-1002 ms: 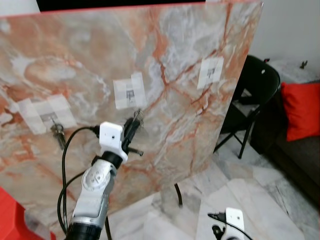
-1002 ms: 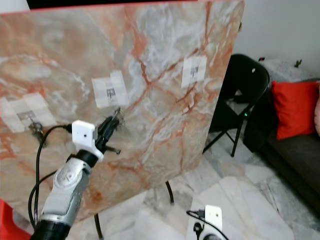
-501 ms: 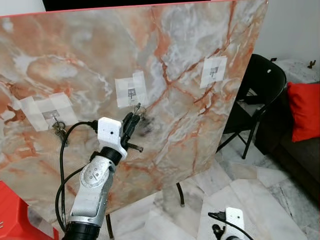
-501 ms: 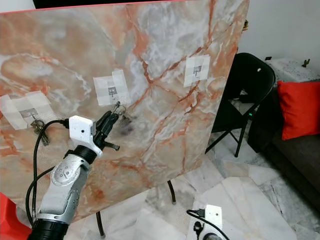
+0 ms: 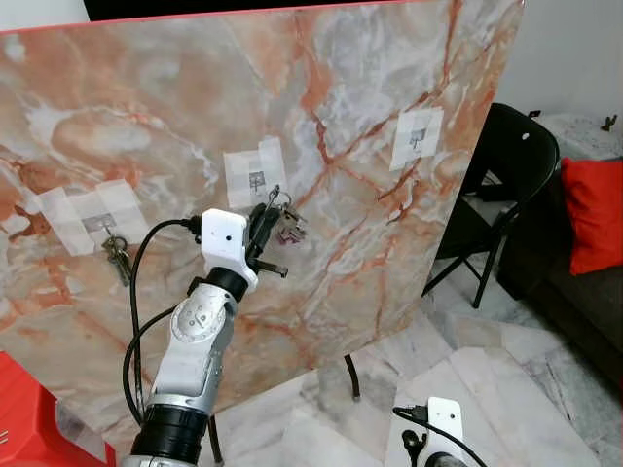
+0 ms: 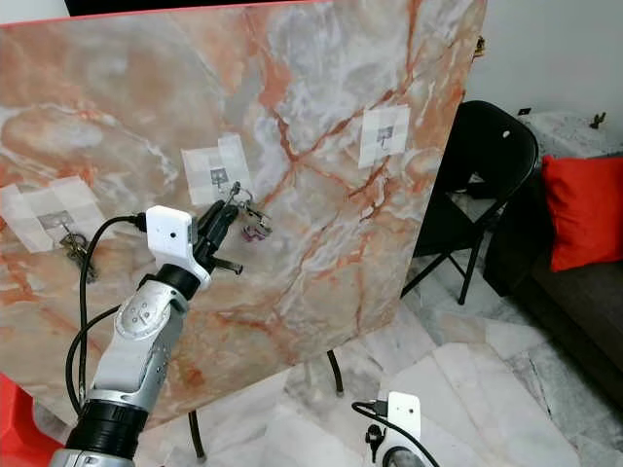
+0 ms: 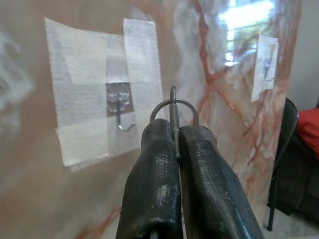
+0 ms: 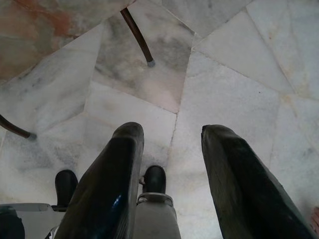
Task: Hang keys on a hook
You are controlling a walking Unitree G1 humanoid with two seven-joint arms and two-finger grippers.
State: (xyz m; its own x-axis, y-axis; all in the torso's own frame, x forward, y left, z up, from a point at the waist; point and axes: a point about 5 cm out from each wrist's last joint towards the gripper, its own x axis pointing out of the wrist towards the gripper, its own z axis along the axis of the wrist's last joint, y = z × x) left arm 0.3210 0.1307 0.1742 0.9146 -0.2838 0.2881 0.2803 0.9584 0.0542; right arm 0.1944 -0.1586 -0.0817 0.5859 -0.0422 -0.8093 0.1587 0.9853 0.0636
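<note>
One bunch of keys (image 5: 283,222) on a thin metal ring is pinched between the pressed-together jaws of the left gripper (image 5: 261,226), the keys dangling to the gripper's right, just below the middle hook (image 7: 121,108) taped to the upright marble-patterned board (image 5: 370,117). Compared with a second ago, the bunch is seen raised closer to that hook and hanging more visibly. Another set of keys (image 5: 117,255) is hung on the left taped hook, and a third hook (image 5: 417,138) is fixed further right. The right gripper (image 8: 169,174) is held low over the marble floor (image 8: 239,64), jaws spread. A black folding chair (image 5: 511,185) and a red cushion (image 5: 594,214) are seen beyond the board.
</note>
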